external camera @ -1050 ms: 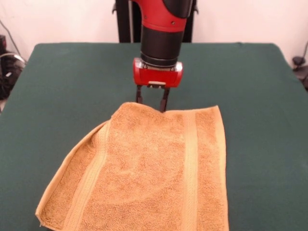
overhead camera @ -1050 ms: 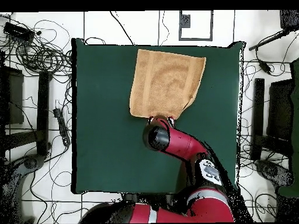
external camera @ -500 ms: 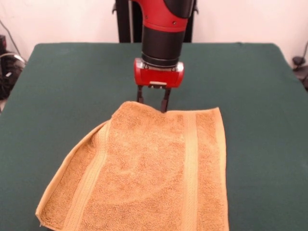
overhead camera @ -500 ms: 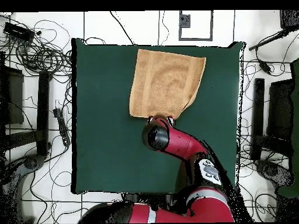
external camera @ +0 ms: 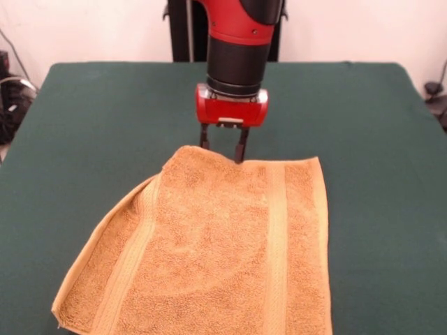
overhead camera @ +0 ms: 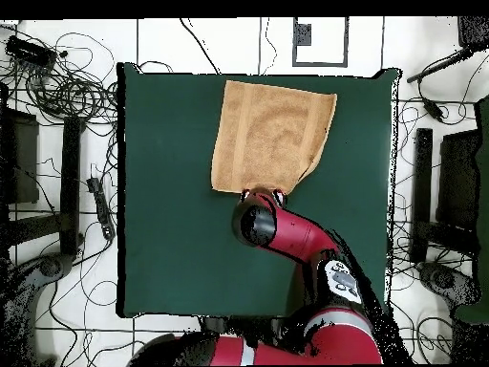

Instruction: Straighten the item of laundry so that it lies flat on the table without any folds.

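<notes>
Open table (external camera: 363,112) left and right of towel (external camera: 209,251)

1. this is a robotics lab, not a home or a shop.
2. a red and black robot arm (overhead camera: 287,239) stands at one side of a big table (overhead camera: 172,191) covered in dark green felt-like cloth, a surface dressed for testing.
3. black cables (overhead camera: 67,86) lie in loose coils and tangles all over the pale floor round the table.
4. dark stands and bits of equipment (overhead camera: 72,182) sit on both sides of the table, with more gear (external camera: 10,98) at the edge in the front view.
5. the wall (external camera: 363,28) behind is plain and white, with no furnishing of a lived-in room.
</notes>
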You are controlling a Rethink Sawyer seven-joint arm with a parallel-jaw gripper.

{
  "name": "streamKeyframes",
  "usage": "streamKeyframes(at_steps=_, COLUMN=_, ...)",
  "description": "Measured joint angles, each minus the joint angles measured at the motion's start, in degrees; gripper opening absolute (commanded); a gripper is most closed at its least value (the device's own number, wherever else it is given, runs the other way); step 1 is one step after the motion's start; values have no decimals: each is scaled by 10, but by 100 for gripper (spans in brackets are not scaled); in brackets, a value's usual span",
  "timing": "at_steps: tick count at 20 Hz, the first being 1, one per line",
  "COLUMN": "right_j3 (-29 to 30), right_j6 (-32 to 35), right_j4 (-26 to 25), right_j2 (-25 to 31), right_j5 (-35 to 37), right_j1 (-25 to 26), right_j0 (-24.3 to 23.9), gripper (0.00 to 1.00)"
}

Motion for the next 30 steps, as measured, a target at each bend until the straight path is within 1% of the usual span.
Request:
streamKeyframes(at_steps=8, right_j3=14, right_j6=0, right_j4=0, right_j2=15, right_j5=0, right_j1=-28, right_j0=0, gripper=100)
streamKeyframes(at_steps=15, right_j3=40, right_j6=0, right_j4=0, right_j2=29, right_j5=0, right_j1=-58, right_j0=-7, gripper=100)
streamKeyframes(at_steps=23, right_j3=50, right_j6=0, right_j4=0, right_j2=30, right_j5=0, right_j1=-61, right_j0=-11, gripper=100)
streamKeyframes(at_steps=27, right_j3=52, right_j6=0, right_j4=15, right_j2=30, right_j5=0, right_j1=-61, right_j0=-14, gripper=100)
streamKeyframes(at_steps=30, right_j3=59, right_j6=6, right_j4=40, right_j2=31, right_j5=0, right_j1=-61, right_j0=-18, gripper=100)
